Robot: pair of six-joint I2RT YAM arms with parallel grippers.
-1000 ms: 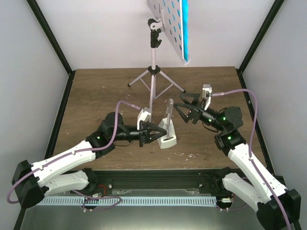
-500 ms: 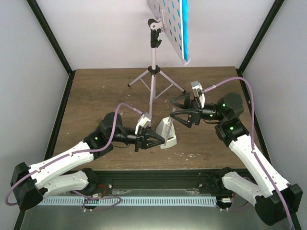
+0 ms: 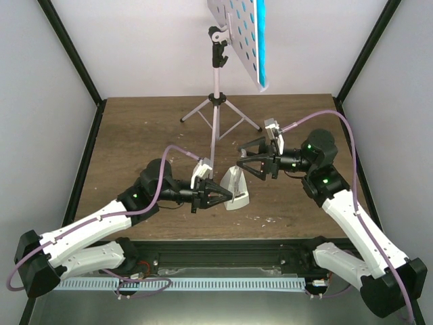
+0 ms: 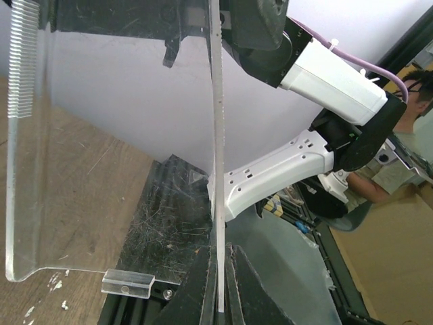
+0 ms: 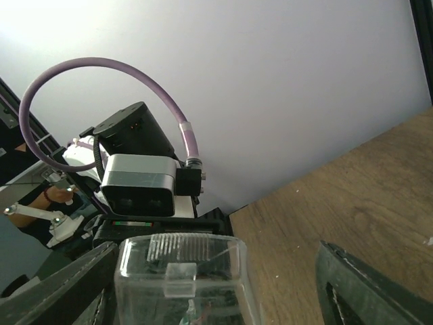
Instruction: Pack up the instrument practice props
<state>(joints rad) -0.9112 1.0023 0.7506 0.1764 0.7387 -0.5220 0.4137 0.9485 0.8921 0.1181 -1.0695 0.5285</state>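
Left jaws pinch the metronome (image 3: 236, 187) by the edge of its clear cover; right jaws gape around its likely light, slippery case (image 5: 179, 284).

The top view is bright and evenly lit from above. The arms (image 3: 88, 230) throw only soft, faint shadows on the table (image 3: 135, 128), and the white walls (image 3: 135, 47) are close to overexposed. At the upper edge the booklet (image 3: 260, 40) glows saturated teal. In the left wrist view, the clear panel of the metronome (image 4: 101, 135) carries pale reflections, the dark fingers (image 4: 247, 301) at the bottom are blurred, and the right background is soft. The right wrist view has a washed-out wall, with dark, unfocused fingers (image 5: 365, 291) in the lower corners.
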